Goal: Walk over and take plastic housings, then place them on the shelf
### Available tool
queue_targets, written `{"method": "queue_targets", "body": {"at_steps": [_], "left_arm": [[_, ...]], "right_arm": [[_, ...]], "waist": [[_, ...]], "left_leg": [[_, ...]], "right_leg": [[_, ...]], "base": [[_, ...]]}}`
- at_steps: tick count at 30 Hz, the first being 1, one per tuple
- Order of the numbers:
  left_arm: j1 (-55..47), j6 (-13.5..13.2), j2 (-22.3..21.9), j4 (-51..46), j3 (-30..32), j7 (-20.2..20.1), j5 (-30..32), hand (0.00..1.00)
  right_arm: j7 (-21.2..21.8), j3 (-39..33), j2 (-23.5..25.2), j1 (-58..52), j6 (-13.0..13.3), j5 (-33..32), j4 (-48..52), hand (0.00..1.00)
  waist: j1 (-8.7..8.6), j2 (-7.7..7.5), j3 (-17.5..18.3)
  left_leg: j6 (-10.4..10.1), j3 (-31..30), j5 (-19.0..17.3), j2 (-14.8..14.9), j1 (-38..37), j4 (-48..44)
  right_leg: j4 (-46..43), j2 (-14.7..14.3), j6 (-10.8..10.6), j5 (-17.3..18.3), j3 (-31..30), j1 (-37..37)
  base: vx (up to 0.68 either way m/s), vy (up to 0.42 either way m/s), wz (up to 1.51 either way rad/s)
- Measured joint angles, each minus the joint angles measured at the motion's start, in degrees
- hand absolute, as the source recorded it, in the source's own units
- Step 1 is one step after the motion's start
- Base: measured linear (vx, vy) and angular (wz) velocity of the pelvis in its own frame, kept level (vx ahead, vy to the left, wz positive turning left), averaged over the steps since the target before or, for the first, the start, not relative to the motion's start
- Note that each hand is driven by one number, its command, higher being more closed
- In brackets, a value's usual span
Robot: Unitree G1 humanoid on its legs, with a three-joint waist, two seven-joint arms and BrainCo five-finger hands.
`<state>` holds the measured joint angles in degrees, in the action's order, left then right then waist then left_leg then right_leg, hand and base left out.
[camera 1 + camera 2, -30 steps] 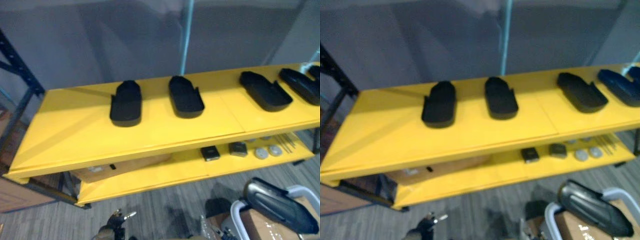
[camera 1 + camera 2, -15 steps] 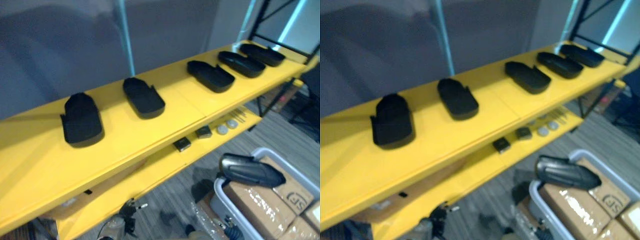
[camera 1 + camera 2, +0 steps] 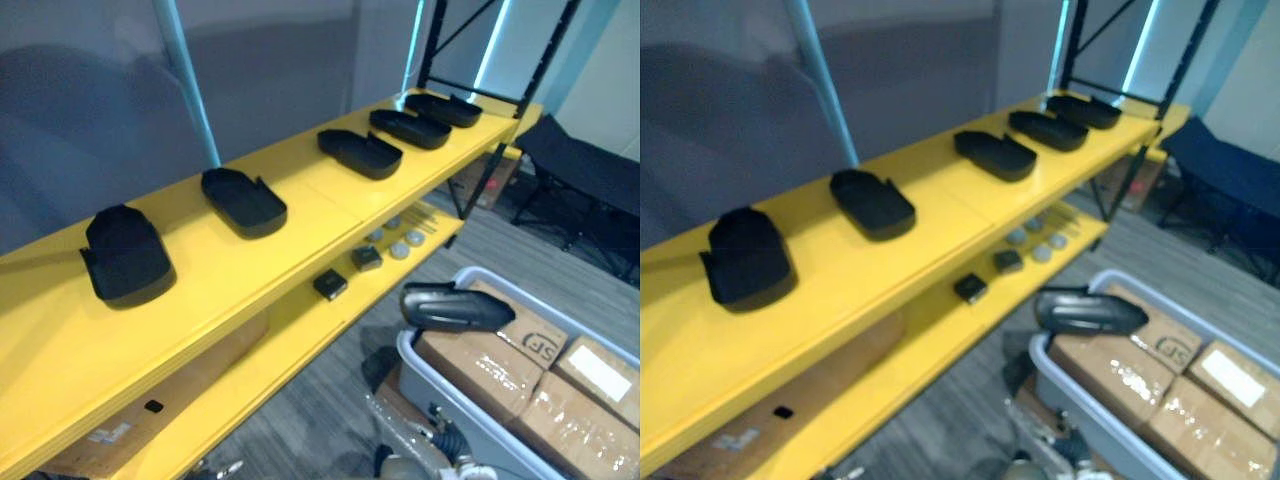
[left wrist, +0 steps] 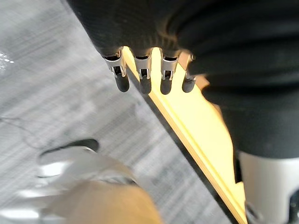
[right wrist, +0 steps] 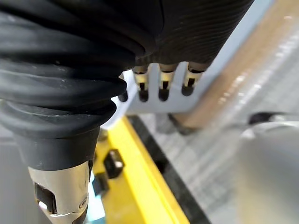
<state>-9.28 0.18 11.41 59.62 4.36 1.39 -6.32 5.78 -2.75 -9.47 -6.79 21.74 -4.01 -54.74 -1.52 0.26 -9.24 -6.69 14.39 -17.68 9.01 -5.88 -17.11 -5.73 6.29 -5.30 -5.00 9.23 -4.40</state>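
Observation:
Several black plastic housings lie in a row on the top board of the yellow shelf (image 3: 230, 290): the nearest one (image 3: 125, 265), another (image 3: 243, 200), a third (image 3: 358, 152), and more toward the far end. A dark grey housing (image 3: 455, 307) rests on a cardboard box (image 3: 480, 355) inside a pale bin (image 3: 470, 420) at the lower right. My left hand (image 4: 142, 79) hangs over the floor beside the shelf's yellow edge (image 4: 201, 126), fingers straight and holding nothing. My right hand (image 5: 161, 86) hangs near the bin, fingers relaxed and holding nothing.
The lower shelf board carries small dark blocks (image 3: 330, 285) and grey discs (image 3: 400, 245). A cardboard box (image 3: 110, 440) sits under the shelf. More boxes fill the bin's right side. A dark cot (image 3: 590, 175) stands beyond the shelf's far end.
The whole picture has swung to the right, so the camera moved. The shelf's far end, the bin and the cot now show more; the housings lie as before.

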Motion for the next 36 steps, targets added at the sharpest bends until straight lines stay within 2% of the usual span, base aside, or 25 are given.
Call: {"method": "queue_targets", "body": {"at_steps": [1,2,3,4,5,7,9,13,16,18,19,23,27,30,34,35,36], "left_arm": [[0.06,-0.17,-0.05,-0.02,0.25,-0.16,0.01,0.00],[-0.03,-0.28,-0.30,0.02,0.54,-0.24,0.01,0.00],[-0.15,-0.81,-1.19,0.02,1.25,-0.24,-0.04,0.00],[-0.01,-1.62,-0.74,-0.05,1.25,-0.16,-0.14,0.00],[0.45,-1.70,-1.00,0.56,1.20,-0.04,-0.41,0.00],[0.24,-2.85,-2.21,0.31,1.08,-0.19,-1.93,0.00],[0.30,-3.60,-2.19,0.31,1.08,-0.25,-2.65,0.00],[1.62,-6.39,-3.72,-0.24,-0.82,-0.28,-1.64,0.00],[1.78,-8.17,-3.81,-0.06,-0.93,-0.18,-1.59,0.00],[1.91,-8.84,-3.77,0.00,-0.96,-0.14,-1.62,0.00],[2.10,-10.13,-3.56,0.00,-1.17,-0.19,-1.66,0.00],[2.09,-11.67,-2.85,0.07,-1.17,-0.43,-1.76,0.00],[2.08,-13.08,-2.77,0.15,-1.70,-0.97,-1.29,0.00],[2.05,-14.28,-2.73,0.35,-4.14,-2.02,1.18,0.00],[1.71,-14.48,-1.94,0.14,-5.62,-2.78,1.81,0.00],[1.67,-14.05,-1.53,-0.39,-5.55,-2.73,1.74,0.00],[1.56,-13.35,-0.98,-1.60,-5.28,-2.63,1.68,0.00]], "right_arm": [[-1.10,0.83,0.06,0.70,0.01,-0.10,0.78,0.00],[-1.40,1.07,0.21,1.02,0.02,-0.08,1.15,0.00],[-2.25,1.87,0.25,1.01,0.11,0.01,2.12,0.00],[-3.35,2.78,0.59,0.11,0.46,0.32,4.33,0.00],[-3.96,2.98,0.35,0.02,0.50,0.33,4.69,0.00],[-6.66,3.46,0.34,-0.02,0.89,1.19,8.67,0.00],[-8.46,3.47,-0.01,-0.93,1.74,3.28,14.34,0.00],[-14.21,6.44,-1.94,-2.18,5.92,11.09,27.05,0.00],[-19.01,8.53,-1.85,-3.35,7.34,12.92,40.20,0.00],[-20.74,8.41,-1.86,-2.88,7.79,12.77,43.57,0.00],[-22.80,7.94,-1.89,-2.64,8.77,12.46,45.84,0.00],[-23.55,7.98,-1.87,-2.60,8.58,10.94,46.36,0.00],[-26.05,7.45,-1.86,-2.81,5.89,10.17,46.38,0.00],[-28.20,3.85,-1.35,-4.43,4.69,7.71,44.70,0.00],[-27.89,-1.90,-0.71,-7.88,4.79,5.73,43.92,0.00],[-26.97,-2.63,-0.05,-8.95,4.82,4.72,43.93,0.00],[-26.10,-2.72,0.94,-9.49,4.87,4.02,43.92,0.00]], "waist": [[1.04,-0.58,0.02],[1.60,-0.48,0.11],[2.24,1.31,0.09],[1.95,-1.97,-0.11],[2.05,-1.73,-0.32],[2.23,-2.32,0.11],[1.67,-1.95,-0.12],[1.05,1.16,-0.93],[0.75,1.50,-1.19],[0.78,1.25,-1.20],[0.67,0.77,-1.03],[0.65,0.41,-0.93],[0.59,0.26,-1.03],[0.56,-0.56,-1.65],[0.19,-0.79,-1.94],[-0.48,-1.23,-2.14],[-0.91,-2.53,-2.21]], "left_leg": [[0.03,-0.14,-0.05,0.16,0.00,0.98],[0.19,-0.22,-0.10,0.68,0.04,2.12],[0.47,0.14,0.08,3.07,0.20,2.96],[-0.46,-0.34,0.53,2.68,-0.17,3.38],[-1.18,-0.51,1.03,2.91,-0.11,3.39],[-2.04,-1.27,2.97,3.16,0.02,5.37],[-2.51,-1.05,4.16,3.16,-0.10,7.36],[-2.57,0.08,5.35,2.27,-0.29,10.15],[-2.52,0.69,5.41,1.67,-1.75,11.00],[-2.50,1.16,5.42,1.20,-2.23,11.19],[-2.35,1.51,5.51,0.25,-2.44,11.20],[-2.28,1.63,5.55,-1.19,-2.83,11.21],[-1.62,0.79,5.24,-1.84,-3.21,11.31],[-0.95,0.38,4.86,-1.92,-3.89,11.09],[0.23,2.44,4.13,-2.56,-5.07,10.39],[1.01,3.38,3.65,-3.07,-4.72,9.18],[2.04,4.21,3.14,-3.47,-3.65,7.79]], "right_leg": [[3.92,-1.04,-0.37,-0.60,0.19,0.39],[6.12,-1.90,-1.58,0.25,0.39,1.06],[5.60,-2.84,0.00,0.08,1.90,1.64],[3.40,-2.40,0.72,0.77,2.24,3.10],[5.82,-3.07,0.98,0.14,2.41,3.94],[9.75,-4.02,1.52,-2.41,3.66,4.68],[10.19,-4.35,2.05,-3.18,3.62,4.11],[10.20,-3.98,1.84,-3.49,3.22,2.24],[10.21,-3.76,1.70,-3.60,2.03,2.56],[10.24,-3.41,1.44,-3.77,1.58,2.58],[10.27,-2.93,1.06,-4.02,1.41,2.59],[10.79,-1.51,0.49,-4.41,1.33,2.72],[10.87,-0.90,0.37,-4.45,1.69,3.38],[10.82,-0.51,0.03,-4.65,1.49,4.00],[10.29,-0.19,-0.36,-5.40,-0.38,4.48],[10.14,-0.01,-0.25,-5.84,-1.02,4.21],[9.98,0.24,-0.68,-6.63,-2.26,2.98]], "base": [[-0.08,-0.143,-0.38],[0.00,-0.121,-0.43],[0.03,-0.101,-0.19],[0.05,-0.090,-0.09],[0.03,-0.067,-0.11],[0.07,-0.060,-0.25],[0.07,-0.017,-0.03],[0.07,0.062,-0.04],[0.08,0.074,-0.19],[0.04,0.083,-0.16],[0.02,0.082,-0.10],[-0.02,0.060,-0.06],[-0.04,-0.001,0.05],[-0.05,-0.012,0.02],[-0.07,0.016,-0.26],[-0.14,0.010,-0.45],[-0.18,-0.010,-0.51]]}}
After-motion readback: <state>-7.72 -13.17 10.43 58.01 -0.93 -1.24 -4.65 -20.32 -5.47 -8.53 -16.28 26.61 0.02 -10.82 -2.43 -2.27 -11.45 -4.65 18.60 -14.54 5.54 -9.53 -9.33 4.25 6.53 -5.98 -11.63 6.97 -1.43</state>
